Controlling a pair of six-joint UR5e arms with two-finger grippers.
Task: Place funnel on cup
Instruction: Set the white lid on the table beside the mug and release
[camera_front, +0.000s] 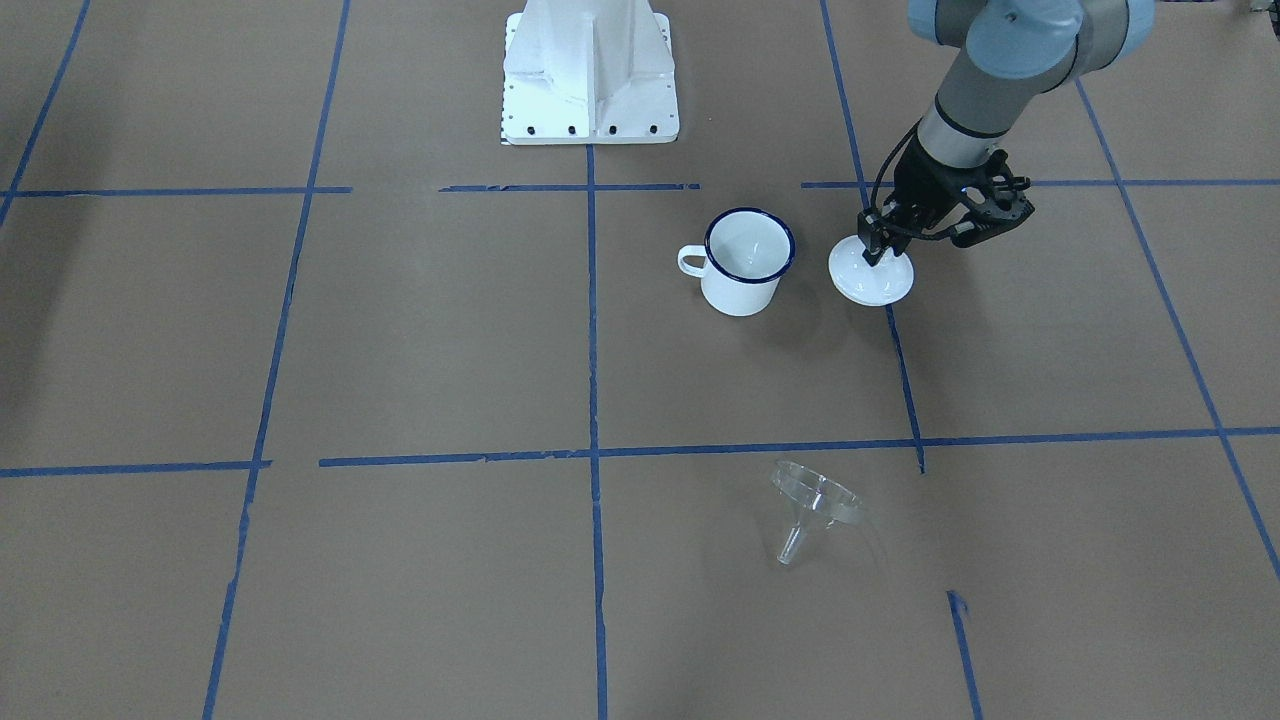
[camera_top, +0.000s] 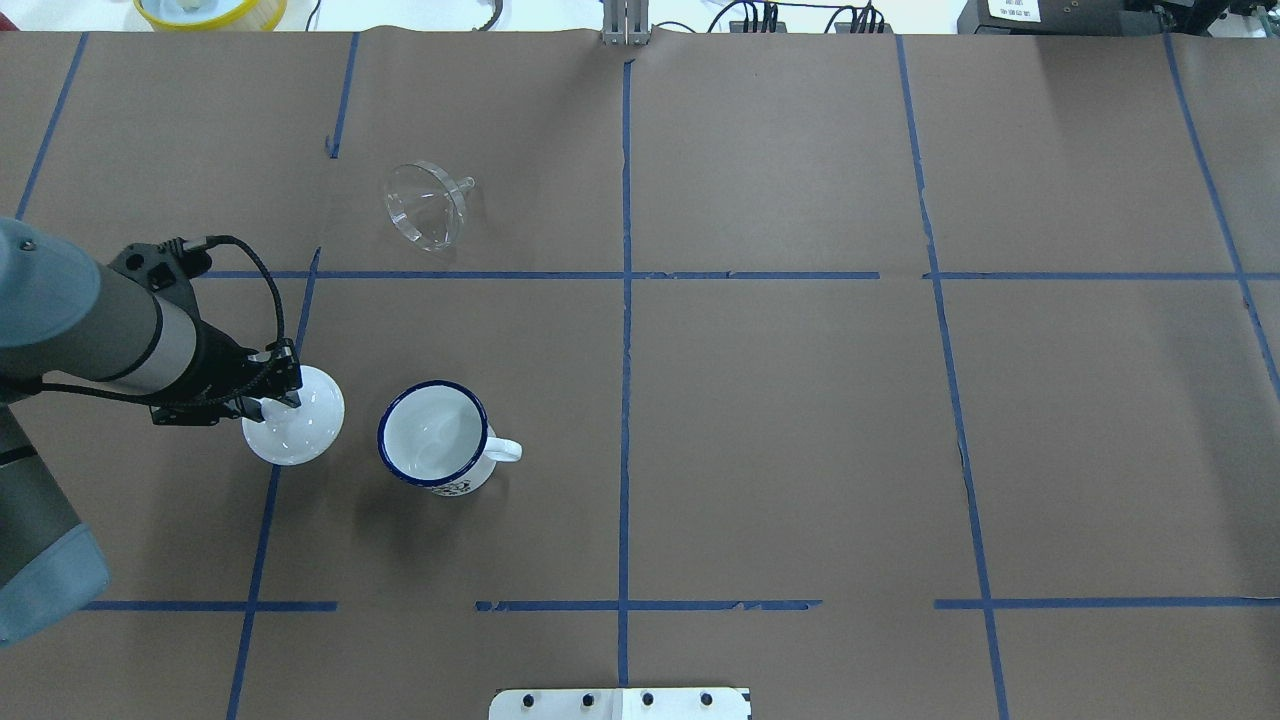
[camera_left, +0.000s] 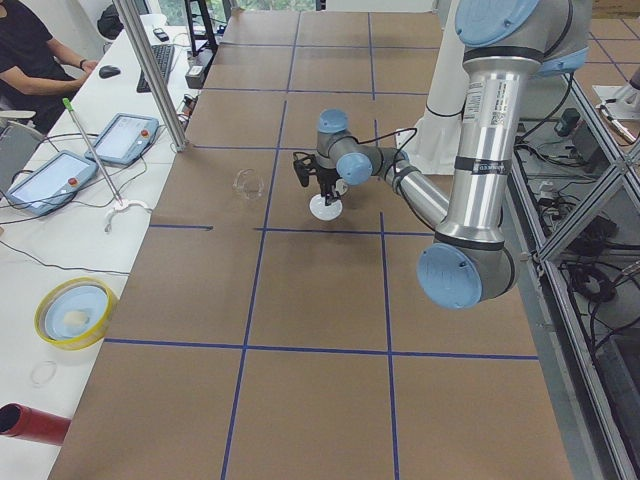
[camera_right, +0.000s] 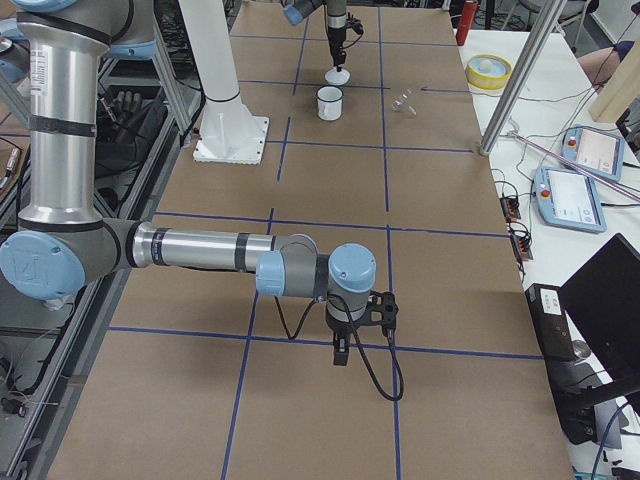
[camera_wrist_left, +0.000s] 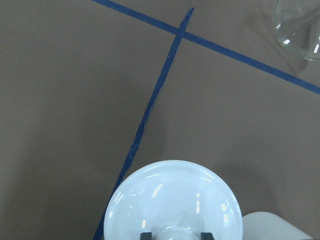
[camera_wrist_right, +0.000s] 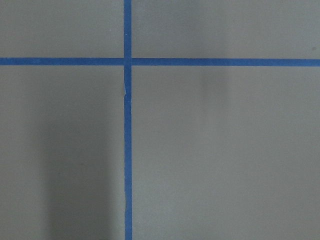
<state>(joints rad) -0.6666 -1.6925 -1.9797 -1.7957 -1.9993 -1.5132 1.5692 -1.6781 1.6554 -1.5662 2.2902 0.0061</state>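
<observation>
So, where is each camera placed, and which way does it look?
Front-facing: across the table, looking down toward the base; left arm shows.
Overhead: behind the robot, looking forward and down; left arm.
Exterior left: table's end; left arm near.
Exterior right: opposite end; right arm and right gripper near.
Left wrist: down onto lid; fingertips show.
Right wrist: down at taped paper; nothing of the robot.
Shared: front-facing and overhead both show cup, funnel, left gripper.

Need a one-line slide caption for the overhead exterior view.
Left gripper holds the white lid by its knob beside the cup; funnel lies tipped farther out.
</observation>
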